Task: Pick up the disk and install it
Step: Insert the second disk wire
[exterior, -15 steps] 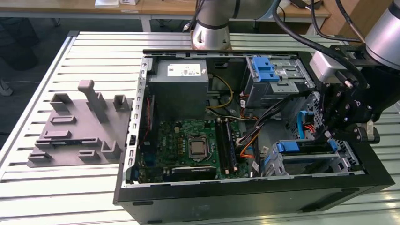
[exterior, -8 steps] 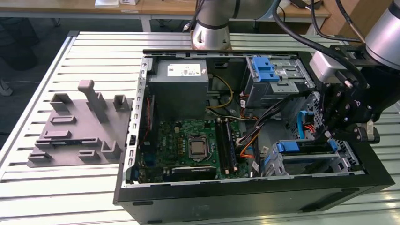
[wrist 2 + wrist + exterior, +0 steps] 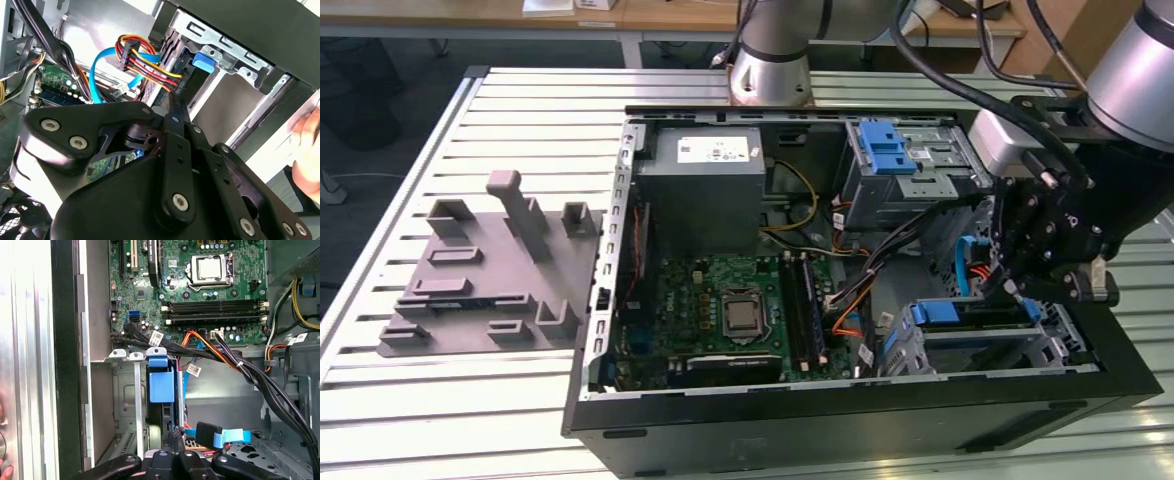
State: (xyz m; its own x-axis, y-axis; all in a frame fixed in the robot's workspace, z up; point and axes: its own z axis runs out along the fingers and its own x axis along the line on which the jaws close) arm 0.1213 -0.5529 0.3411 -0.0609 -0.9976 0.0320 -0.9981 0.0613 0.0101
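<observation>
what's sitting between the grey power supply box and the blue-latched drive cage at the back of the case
In the exterior view, loose cables hang in the gap between the power supply box and the drive cage.

We see no print that we can make out. The white sticker (image 3: 716, 150) on the grey power-supply box (image 3: 703, 190) carries dark marks in the exterior view, but none resolve into words. In the first wrist view, small white tags (image 3: 156, 336) on the black cables (image 3: 235, 365) and fine lettering on the green motherboard (image 3: 190, 285) stay illegible too.
</observation>
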